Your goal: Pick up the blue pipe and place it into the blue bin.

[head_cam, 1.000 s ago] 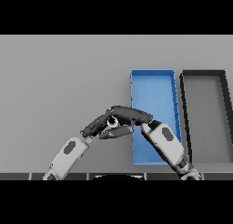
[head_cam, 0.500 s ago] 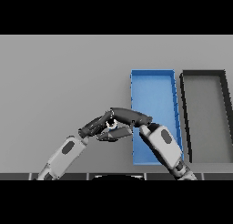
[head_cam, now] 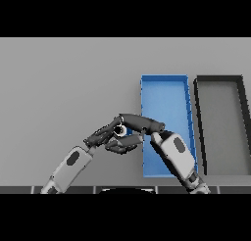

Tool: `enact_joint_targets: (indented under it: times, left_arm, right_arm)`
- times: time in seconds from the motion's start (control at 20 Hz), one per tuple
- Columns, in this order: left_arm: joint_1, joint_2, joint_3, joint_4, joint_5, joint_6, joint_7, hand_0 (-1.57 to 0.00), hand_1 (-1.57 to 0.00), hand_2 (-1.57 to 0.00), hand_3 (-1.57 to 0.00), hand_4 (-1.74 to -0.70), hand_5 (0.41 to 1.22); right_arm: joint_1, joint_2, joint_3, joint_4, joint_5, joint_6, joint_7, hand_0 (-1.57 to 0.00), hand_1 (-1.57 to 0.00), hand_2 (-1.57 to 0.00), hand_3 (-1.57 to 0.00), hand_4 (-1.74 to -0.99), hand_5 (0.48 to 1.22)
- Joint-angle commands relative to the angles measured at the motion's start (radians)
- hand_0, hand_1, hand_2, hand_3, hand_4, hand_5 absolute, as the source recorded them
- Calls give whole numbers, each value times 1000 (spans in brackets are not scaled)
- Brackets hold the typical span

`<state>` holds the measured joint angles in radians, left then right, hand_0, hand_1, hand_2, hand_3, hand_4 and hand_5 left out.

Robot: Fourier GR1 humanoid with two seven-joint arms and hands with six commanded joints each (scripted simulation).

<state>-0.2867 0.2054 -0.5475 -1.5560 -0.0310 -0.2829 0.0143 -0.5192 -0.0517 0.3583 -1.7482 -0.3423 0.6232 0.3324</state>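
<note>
Apparently a handover is under way: in the head view the blue pipe (head_cam: 125,132), mostly hidden, is held upright between the two hands just left of the blue bin (head_cam: 164,79). The right robot hand (head_cam: 139,122) curls over it; whether it grips, I cannot tell. The left robot hand (head_cam: 109,136) also has its fingers curled in around the pipe. Finishing the handover and binning remain.

A small blue pipe (head_cam: 122,131), mostly hidden so that only a pale ring end and a sliver of blue show, is held just left of a long, shallow, open-topped blue bin (head_cam: 164,88) that lies lengthwise on the grey table, running away from the robot.
</note>
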Motion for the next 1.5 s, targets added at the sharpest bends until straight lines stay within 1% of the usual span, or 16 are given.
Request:
enact_joint_targets:
  times: [0.0,0.15,0.25,0.4,0.5,0.55,0.6,0.7,0.8,0.85,0.9,1.0,1.05,1.2,1.35,1.45]
  left_arm:
    - [-14,-8,4,15,-7,9,13,-20,-19,-17,-18,-897,569]
    - [5,3,3,10,-8,10,21,-10,-9,-8,-9,-901,548]
    - [12,1,-1,13,-4,4,33,-6,-5,-5,-5,-911,534]
    - [10,-9,-3,1,8,2,55,-3,-2,-2,-2,-915,507]
    - [15,-5,-10,3,5,-7,56,-1,-1,-1,-1,-920,503]
    - [16,1,-4,-5,7,-4,53,-1,-1,-1,-1,-919,503]
    - [18,7,-7,-10,4,-6,57,0,0,0,0,-917,503]
    - [19,10,-9,-11,-3,-5,45,0,0,0,0,-912,502]
    - [25,10,-9,-21,1,-4,44,0,0,1,0,-907,499]
    - [31,16,-11,-31,-2,-3,40,1,1,1,1,-903,495]
    - [37,16,-12,-32,6,-11,41,1,1,1,1,-906,492]
    - [37,22,-8,-45,15,-17,42,1,1,1,1,-907,491]
    - [32,21,-2,-36,16,-14,44,1,1,1,1,-911,490]
    - [25,16,7,-23,24,-14,53,1,1,1,1,-906,489]
    - [31,21,7,-10,17,-16,43,1,1,1,1,-893,487]
    - [30,19,10,-12,25,-18,53,1,1,1,1,-893,478]
  right_arm:
    - [-5,9,-6,3,0,-10,6,-1570,-1570,-1570,-1570,-1488,1220]
    - [-21,13,-34,-16,-112,-49,102,-1571,-1571,-1571,-1571,-1491,1221]
    - [-72,1,-64,-37,-206,-96,165,-1571,-1571,-1571,-1571,-1581,1221]
    - [-144,-36,-108,-57,-369,-191,271,-1571,-1571,-1571,-1571,-1659,1221]
    - [-242,-107,-141,-35,-491,-294,273,-1571,-1571,-1571,-1571,-1689,1171]
    - [-300,-139,-183,-33,-549,-313,265,-1571,-1571,-1571,-1571,-1699,1154]
    - [-340,-147,-204,-26,-580,-339,254,-1571,-1571,-1571,-1571,-1707,1141]
    - [-432,-190,-254,25,-562,-349,212,-1571,-1571,-1571,-1571,-1720,1127]
    - [-496,-221,-302,78,-545,-403,192,-1571,-1571,-1571,-1571,-1727,1113]
    - [-542,-236,-318,145,-501,-425,185,-1571,-1571,-1571,-1571,-1730,1110]
    - [-565,-257,-340,209,-464,-417,166,-1571,-1571,-1571,-1571,-1732,1117]
    - [-569,-282,-372,279,-424,-444,165,-1571,-1571,-1571,-1571,-1735,1131]
    - [-563,-309,-385,321,-388,-434,165,-1571,-1571,-1571,-1571,-1736,1135]
    - [-493,-326,-412,415,-334,-436,184,-1571,-1571,-1571,-1571,-1739,1124]
    - [-377,-317,-411,427,-290,-448,195,-1571,-1571,-1571,-1571,-1740,1121]
    - [-308,-318,-400,404,-261,-477,243,-1571,-1571,-1571,-1571,-1740,1121]
